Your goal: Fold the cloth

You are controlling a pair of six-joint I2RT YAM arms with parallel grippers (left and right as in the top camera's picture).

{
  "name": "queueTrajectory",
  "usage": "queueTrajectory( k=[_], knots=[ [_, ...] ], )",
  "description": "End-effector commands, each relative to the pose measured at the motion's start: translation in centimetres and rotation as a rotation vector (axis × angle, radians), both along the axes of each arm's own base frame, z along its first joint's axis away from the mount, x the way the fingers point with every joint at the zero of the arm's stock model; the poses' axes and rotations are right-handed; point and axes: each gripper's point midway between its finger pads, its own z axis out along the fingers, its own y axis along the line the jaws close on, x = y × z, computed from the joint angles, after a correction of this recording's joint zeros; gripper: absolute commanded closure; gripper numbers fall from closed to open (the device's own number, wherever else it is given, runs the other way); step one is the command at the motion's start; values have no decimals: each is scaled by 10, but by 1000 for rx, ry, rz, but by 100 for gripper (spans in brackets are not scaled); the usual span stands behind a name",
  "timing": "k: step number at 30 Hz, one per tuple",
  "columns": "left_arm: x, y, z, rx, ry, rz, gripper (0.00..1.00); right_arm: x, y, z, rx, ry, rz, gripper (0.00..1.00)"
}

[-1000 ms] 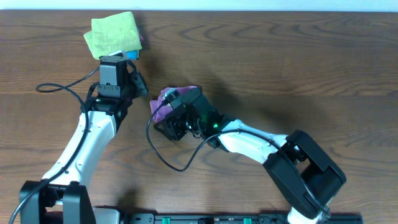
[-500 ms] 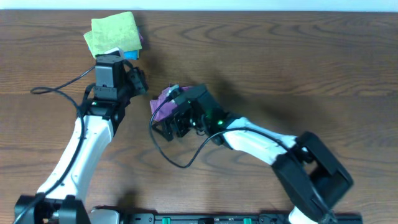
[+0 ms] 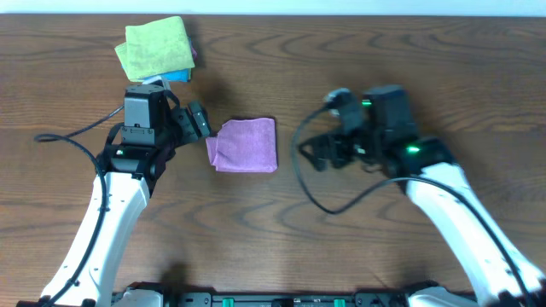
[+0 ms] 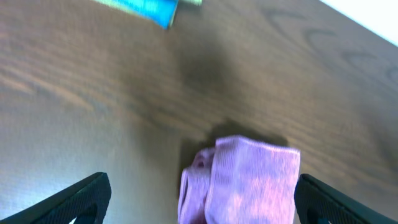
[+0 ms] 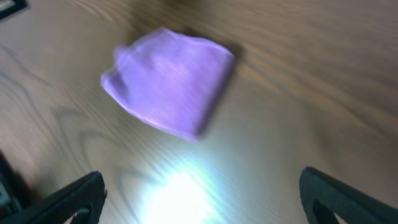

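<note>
Cloth (image 3: 245, 145) lies flat on the table (image 3: 426, 68), centre, between the 2 arms, already doubled into a near-square pad; slightly longer across the table than front to back. Left gripper (image 3: 203, 124): jaws wide apart, nothing held, tips just beside the cloth's uneven left edge. Right gripper (image 3: 312, 154): jaws wide apart, nothing held, set off from the cloth's right edge with bare wood between. Left arm is the nearer. Left wrist view: cloth sits ahead of and between the 2 fingers (image 4: 84, 198). Judgement: any further fold would start at the left edge, carried rightward
</note>
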Motion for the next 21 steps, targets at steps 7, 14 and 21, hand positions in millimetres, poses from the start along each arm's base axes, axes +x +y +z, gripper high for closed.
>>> queueTrajectory(
  k=[7, 14, 21],
  knots=[
    [-8, -14, 5, -134, 48, 17, 5, -32, -78, -5, -62, -85, -104, 1],
    [-20, -23, -8, -196, 139, 11, 4, -77, -98, -32, -3, -126, -258, 1],
    [-32, -35, -27, -256, 248, -20, 4, -102, -102, -53, 48, -130, -368, 1]
  ],
)
